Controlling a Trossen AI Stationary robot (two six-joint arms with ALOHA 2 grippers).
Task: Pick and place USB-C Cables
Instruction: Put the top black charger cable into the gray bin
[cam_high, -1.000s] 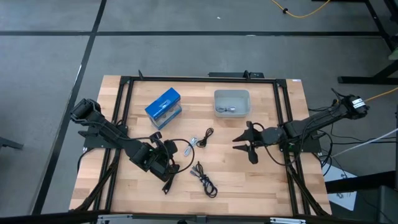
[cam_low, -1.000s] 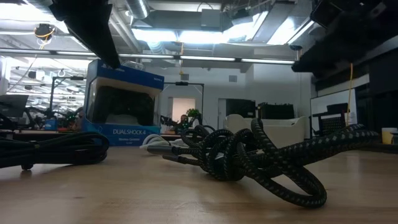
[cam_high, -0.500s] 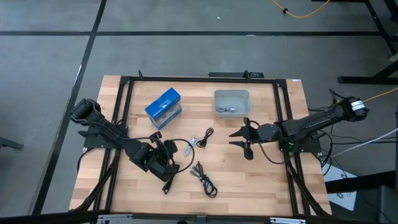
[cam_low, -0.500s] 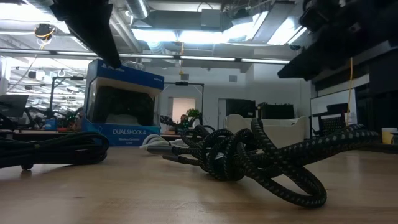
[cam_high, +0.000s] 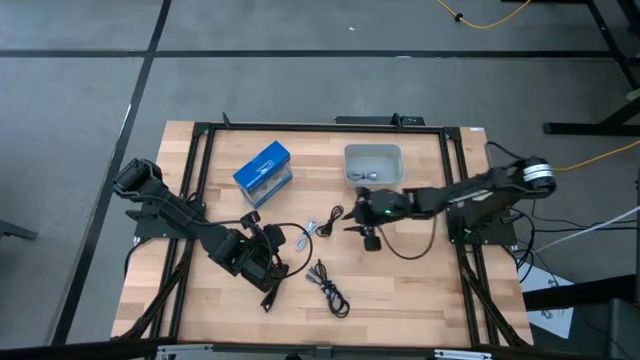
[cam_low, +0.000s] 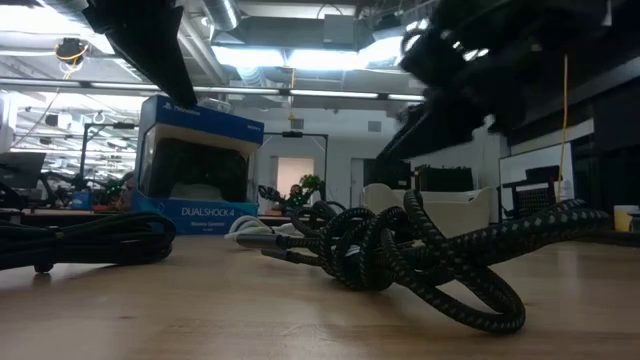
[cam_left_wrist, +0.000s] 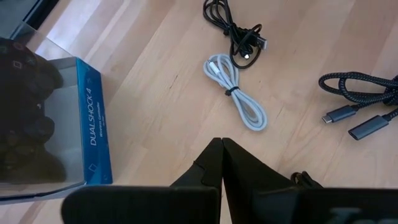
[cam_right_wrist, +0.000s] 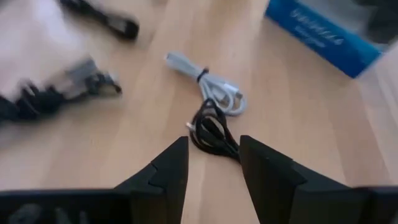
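Note:
Three cables lie on the wooden table in the high view: a black coiled one, a silver-white one and a braided black one, which fills the foreground of the low view. Another cable lies in the grey bin. My right gripper is open just right of the black coil. In the right wrist view the gripper has the black coil just ahead of its gap, and the white cable lies beyond. My left gripper is shut and waits left of the cables.
A blue DualShock box lies at the far left of the table and shows in the low view and the left wrist view. A black frame rims the table. Bare wood lies between the cables and the right rail.
My right gripper has moved toward the table's left edge, from the right part of the table over to the black coiled cable, staying open. The cables and my left arm have kept still.

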